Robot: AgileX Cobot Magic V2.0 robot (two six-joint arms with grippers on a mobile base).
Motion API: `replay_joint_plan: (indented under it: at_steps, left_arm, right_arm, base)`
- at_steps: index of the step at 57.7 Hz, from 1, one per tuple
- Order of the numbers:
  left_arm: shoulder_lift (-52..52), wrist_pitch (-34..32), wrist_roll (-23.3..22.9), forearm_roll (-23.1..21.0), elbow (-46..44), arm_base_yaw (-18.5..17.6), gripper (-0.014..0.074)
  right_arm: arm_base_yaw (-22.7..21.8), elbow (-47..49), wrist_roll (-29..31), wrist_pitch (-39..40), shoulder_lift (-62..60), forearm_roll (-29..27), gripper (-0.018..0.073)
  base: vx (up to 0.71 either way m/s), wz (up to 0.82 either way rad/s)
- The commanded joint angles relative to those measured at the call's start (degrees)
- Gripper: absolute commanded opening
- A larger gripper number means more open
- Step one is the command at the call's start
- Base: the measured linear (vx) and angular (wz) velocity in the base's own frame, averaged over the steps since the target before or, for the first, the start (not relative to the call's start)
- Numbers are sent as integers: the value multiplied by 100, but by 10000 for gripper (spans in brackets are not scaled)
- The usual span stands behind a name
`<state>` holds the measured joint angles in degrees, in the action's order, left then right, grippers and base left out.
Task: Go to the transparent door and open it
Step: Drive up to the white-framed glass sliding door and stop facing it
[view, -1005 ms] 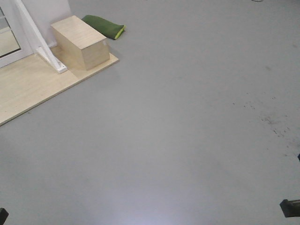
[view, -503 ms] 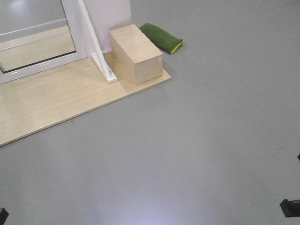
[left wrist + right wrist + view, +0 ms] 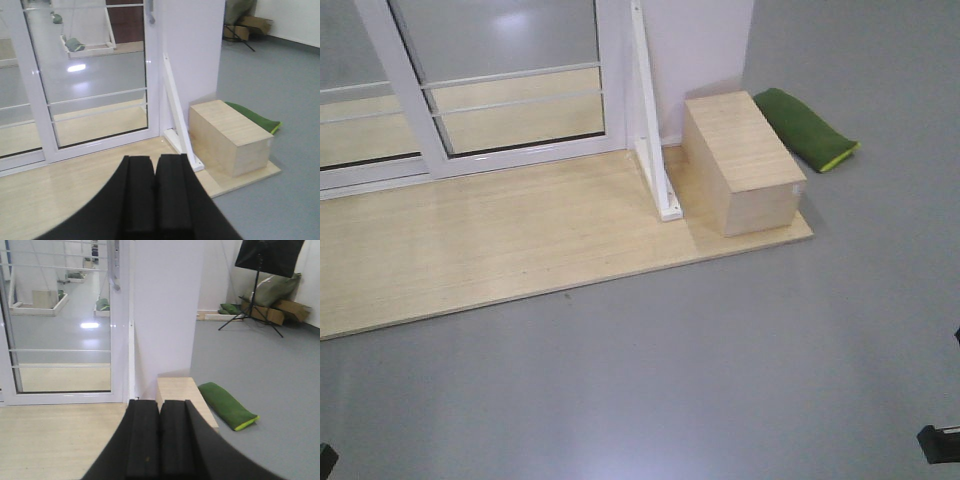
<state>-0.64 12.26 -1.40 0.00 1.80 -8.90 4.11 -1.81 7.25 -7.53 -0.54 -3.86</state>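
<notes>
The transparent door [image 3: 510, 95] is the right-hand glass panel in a glossy white frame, crossed by thin white bars, at the top of the front view. It also shows as the door [image 3: 97, 75] in the left wrist view, with its grey pull handle [image 3: 151, 12] at the top edge. In the right wrist view the door [image 3: 60, 335] and handle [image 3: 116, 267] appear again. My left gripper [image 3: 156, 165] is shut and holds nothing, well short of the door. My right gripper [image 3: 160, 407] is likewise shut and empty.
A light wooden platform [image 3: 470, 250] lies in front of the door. A white slanted brace [image 3: 655, 140] and a wooden box [image 3: 740, 160] stand at its right end beside a white wall panel [image 3: 695, 50]. A green bag [image 3: 808, 128] lies on the grey floor.
In the front view the platform, box and green bag have slid right. The glass panels, barely visible a second ago, now fill the top left. Both grippers look unchanged.
</notes>
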Motion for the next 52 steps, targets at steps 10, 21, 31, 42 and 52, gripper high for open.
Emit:
replay_joint_plan:
  at_steps: [10,21,31,42,52]
  left_arm:
    - [-82,-473,-29,-38,83,-33,3]
    - [-82,-473,-29,-38,83,-33,3]
    - [-82,-473,-29,-38,83,-33,3]
    - [-82,-473,-29,-38,83,-33,3]
    - [-82,-473,-29,-38,83,-33,3]
  right_arm:
    - [-21,-15,26,480,-89,25,-3]
    - [-21,-15,26,480,-89,25,-3]
    - [-21,-15,26,480,-89,25,-3]
    - [-21,-15,26,480,-89,25,-3]
    - [-21,-15,26,480,-89,25,-3]
  base:
    - [49,39]
    - [49,25]
    - [49,14]
    - [48,8]
    - [46,7]
